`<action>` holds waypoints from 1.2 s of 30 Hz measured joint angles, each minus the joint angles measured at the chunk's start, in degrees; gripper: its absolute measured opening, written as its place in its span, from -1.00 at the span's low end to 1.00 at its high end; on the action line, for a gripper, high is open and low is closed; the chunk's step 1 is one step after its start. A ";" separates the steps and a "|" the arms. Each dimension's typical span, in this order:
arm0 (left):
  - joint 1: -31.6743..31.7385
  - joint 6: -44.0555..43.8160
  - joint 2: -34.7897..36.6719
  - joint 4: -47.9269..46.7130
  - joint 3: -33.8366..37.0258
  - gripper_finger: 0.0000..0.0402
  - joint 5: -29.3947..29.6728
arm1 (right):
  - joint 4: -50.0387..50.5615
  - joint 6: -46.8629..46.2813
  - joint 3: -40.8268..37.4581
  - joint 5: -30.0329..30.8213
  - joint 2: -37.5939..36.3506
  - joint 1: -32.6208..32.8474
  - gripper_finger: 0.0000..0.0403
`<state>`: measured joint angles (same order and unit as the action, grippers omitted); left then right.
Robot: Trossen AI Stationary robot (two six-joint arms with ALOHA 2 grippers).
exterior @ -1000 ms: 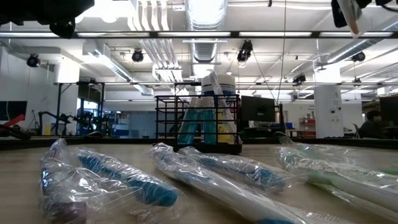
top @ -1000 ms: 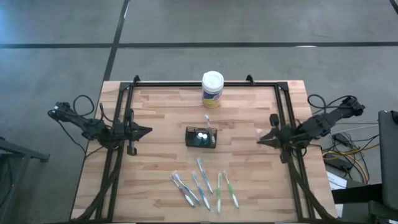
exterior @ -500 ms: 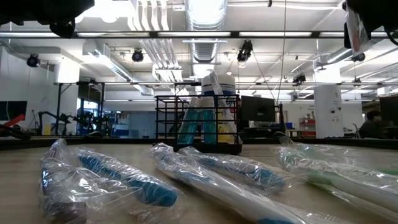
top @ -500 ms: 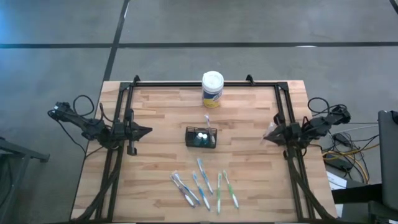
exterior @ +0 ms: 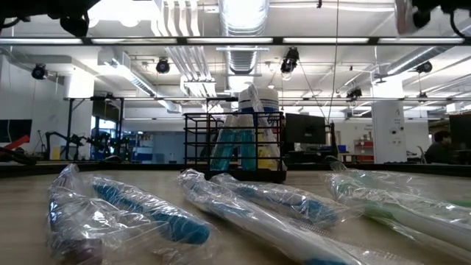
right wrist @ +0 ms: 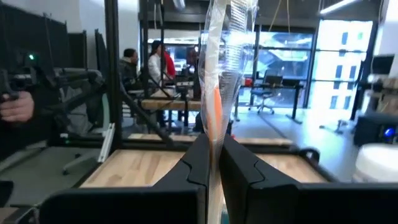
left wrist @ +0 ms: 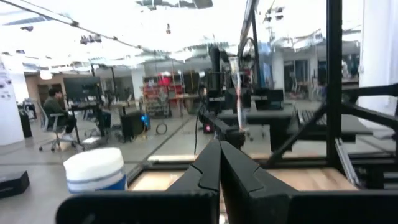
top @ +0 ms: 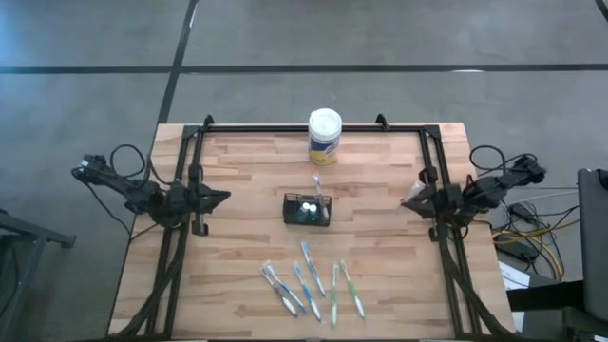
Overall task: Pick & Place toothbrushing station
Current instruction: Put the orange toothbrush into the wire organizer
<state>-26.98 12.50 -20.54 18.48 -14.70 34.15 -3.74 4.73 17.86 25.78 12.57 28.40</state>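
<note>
Black wire-mesh caddy at table centre, upright, two white-capped tubes inside; seen end-on in low view with blue-green contents showing through mesh. White-lidded canister with yellow label at far table edge, well apart from caddy; also partly visible in left wrist view.

Wrapped toothbrushes in a loose row on near part of wooden table, five or so, blue and green, each in clear plastic; close in low view. One more wrapped toothbrush standing in caddy, sticking out of the top.

Right gripper at right table edge beside frame upright, raised off the surface. Fingers clamped on a toothbrush in clear wrapper, orange handle visible, standing upright out of the closed jaws.

Left gripper at left table edge, waiting, well apart from caddy. Fingers pressed together, nothing between them.

People in room beyond table in both wrist views, one seated.
</note>
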 joint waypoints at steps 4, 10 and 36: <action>0.10 1.39 -2.97 0.99 -0.68 -0.97 0.01 | -1.33 3.09 6.96 -0.07 12.40 -0.73 -0.94; 1.35 -2.47 -9.33 1.25 -5.36 -0.93 0.89 | -3.40 6.58 17.16 -4.45 30.06 -6.12 -0.94; 9.37 2.62 -31.21 3.09 -25.69 0.06 -13.47 | -9.92 13.64 54.50 -40.01 77.44 -25.76 -0.94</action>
<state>-17.61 15.12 -51.76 21.57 -40.39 20.68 -13.66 18.37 72.37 -14.22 90.00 2.65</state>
